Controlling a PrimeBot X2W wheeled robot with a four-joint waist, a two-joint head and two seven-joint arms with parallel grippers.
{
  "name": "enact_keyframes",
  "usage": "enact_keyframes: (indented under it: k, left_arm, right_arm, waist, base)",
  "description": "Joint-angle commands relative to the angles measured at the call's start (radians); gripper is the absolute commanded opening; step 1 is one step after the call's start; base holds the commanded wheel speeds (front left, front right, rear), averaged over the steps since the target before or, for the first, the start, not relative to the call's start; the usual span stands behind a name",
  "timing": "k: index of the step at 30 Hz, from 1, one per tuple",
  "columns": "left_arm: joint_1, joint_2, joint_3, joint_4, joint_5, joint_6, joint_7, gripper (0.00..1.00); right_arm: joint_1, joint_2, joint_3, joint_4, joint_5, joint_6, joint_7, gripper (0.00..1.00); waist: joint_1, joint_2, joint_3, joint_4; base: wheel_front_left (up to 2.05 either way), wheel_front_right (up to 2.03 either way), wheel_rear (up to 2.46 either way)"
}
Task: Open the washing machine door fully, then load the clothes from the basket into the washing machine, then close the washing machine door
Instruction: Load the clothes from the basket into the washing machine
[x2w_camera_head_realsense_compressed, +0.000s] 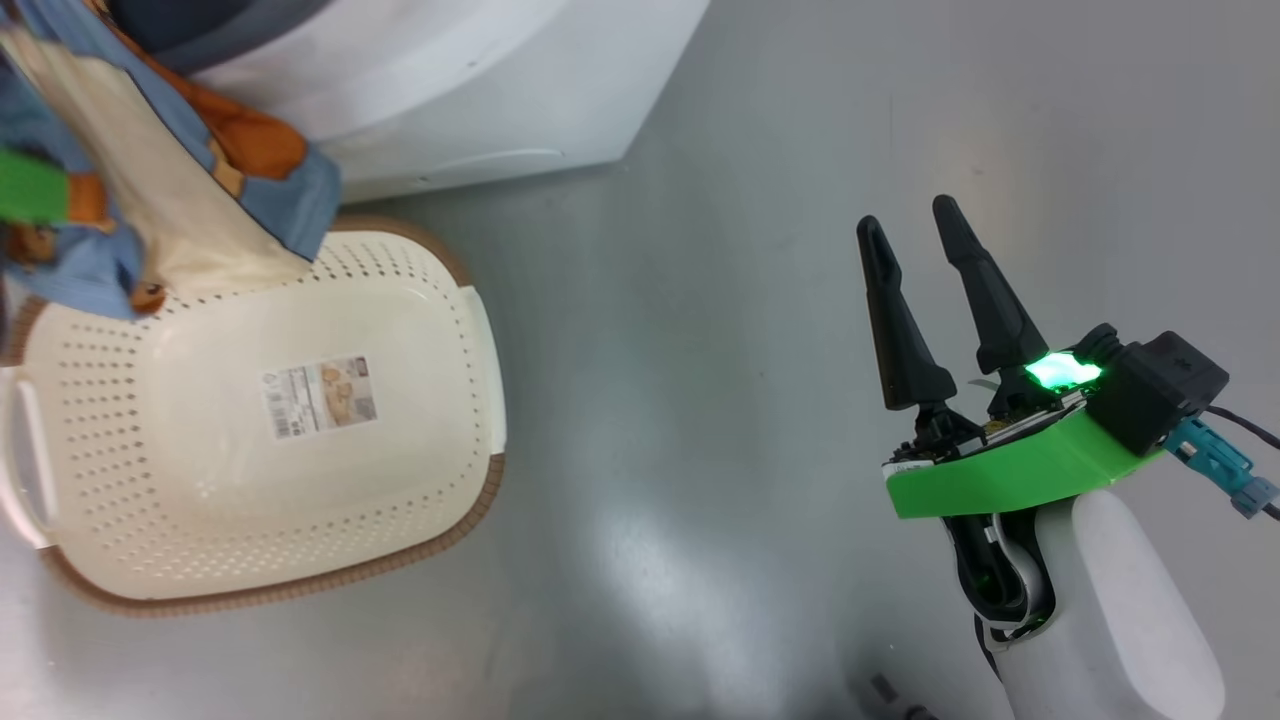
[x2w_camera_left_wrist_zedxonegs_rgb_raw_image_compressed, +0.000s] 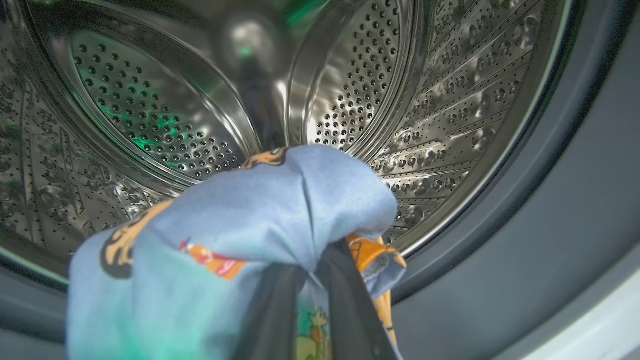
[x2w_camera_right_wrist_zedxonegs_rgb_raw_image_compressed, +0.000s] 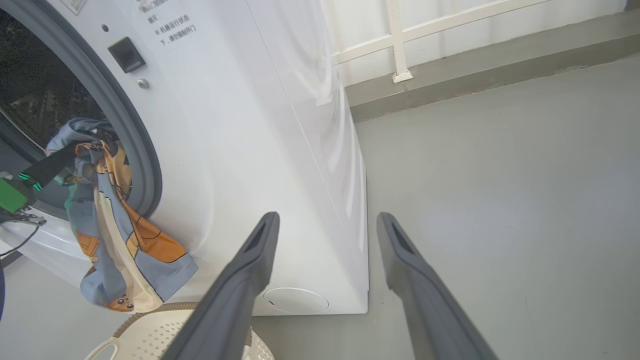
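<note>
My left gripper (x2w_camera_left_wrist_zedxonegs_rgb_raw_image_compressed: 314, 262) is shut on the clothes (x2w_camera_left_wrist_zedxonegs_rgb_raw_image_compressed: 240, 240), a light blue bundle with orange-brown figures, held at the mouth of the steel drum (x2w_camera_left_wrist_zedxonegs_rgb_raw_image_compressed: 150, 125). In the right wrist view the clothes (x2w_camera_right_wrist_zedxonegs_rgb_raw_image_compressed: 125, 235) hang from the washing machine (x2w_camera_right_wrist_zedxonegs_rgb_raw_image_compressed: 240, 150) opening down over its white front, a cream piece among them. In the head view their lower end (x2w_camera_head_realsense_compressed: 200, 220) dangles just above the basket (x2w_camera_head_realsense_compressed: 420, 500), which holds nothing but its label. My right gripper (x2w_camera_head_realsense_compressed: 908, 220) stands open over the bare floor to the right, nothing between its fingers. The washing machine door is out of view.
The grey-blue gasket (x2w_camera_left_wrist_zedxonegs_rgb_raw_image_compressed: 550, 210) rings the drum opening. The basket sits on the grey floor (x2w_camera_head_realsense_compressed: 700, 400) right in front of the machine. Beyond the machine's right side, a white railing (x2w_camera_right_wrist_zedxonegs_rgb_raw_image_compressed: 400, 45) runs along a low wall.
</note>
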Motion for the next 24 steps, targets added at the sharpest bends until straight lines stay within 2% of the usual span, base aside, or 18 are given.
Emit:
enact_keyframes:
  k: [1, 9, 14, 17, 20, 23, 24]
  left_arm:
    - [-0.033, 0.058, 0.021, -0.007, 0.009, -0.003, 0.000, 0.00]
    - [-0.311, 0.078, -0.063, 0.252, 0.022, -0.003, 0.004, 0.00]
    - [-0.443, 0.078, -0.085, 0.335, 0.062, 0.000, -0.010, 0.00]
    - [-0.499, 0.080, -0.016, 0.181, 0.117, 0.039, -0.013, 0.00]
    - [-0.455, 0.055, 0.095, 0.001, 0.172, 0.067, -0.013, 0.00]
    - [-0.388, 0.022, 0.138, -0.011, 0.213, 0.052, -0.013, 0.00]
    - [-0.371, 0.015, 0.142, 0.001, 0.227, 0.048, -0.013, 0.09]
  right_arm:
    - [0.024, 0.008, 0.020, -0.028, 0.007, 0.009, -0.005, 1.00]
    - [0.016, 0.008, 0.026, -0.045, 0.034, 0.009, -0.005, 1.00]
    - [0.026, 0.008, 0.021, -0.048, 0.039, 0.009, -0.005, 1.00]
    - [0.021, 0.008, 0.022, -0.056, 0.043, 0.009, -0.005, 1.00]
    - [0.010, 0.008, 0.022, -0.060, 0.045, 0.009, -0.005, 1.00]
    - [0.010, 0.008, 0.022, -0.053, 0.038, 0.009, -0.005, 1.00]
    - [0.010, 0.008, 0.022, -0.051, 0.036, 0.009, -0.005, 1.00]
  waist:
    - [0.0000, -0.0001, 0.034, -0.025]
    - [0.0000, -0.0001, 0.104, -0.090]
    - [0.0000, -0.0001, 0.121, -0.105]
    - [0.0000, -0.0001, 0.142, -0.109]
    - [0.0000, -0.0001, 0.153, -0.107]
    - [0.0000, -0.0001, 0.144, -0.097]
    - [0.0000, -0.0001, 0.140, -0.093]
  base:
    - [0.00, 0.00, 0.00]
    - [0.00, 0.00, 0.00]
    - [0.00, 0.00, 0.00]
    - [0.00, 0.00, 0.00]
    - [0.00, 0.00, 0.00]
    - [0.00, 0.00, 0.00]
    - [0.00, 0.00, 0.00]
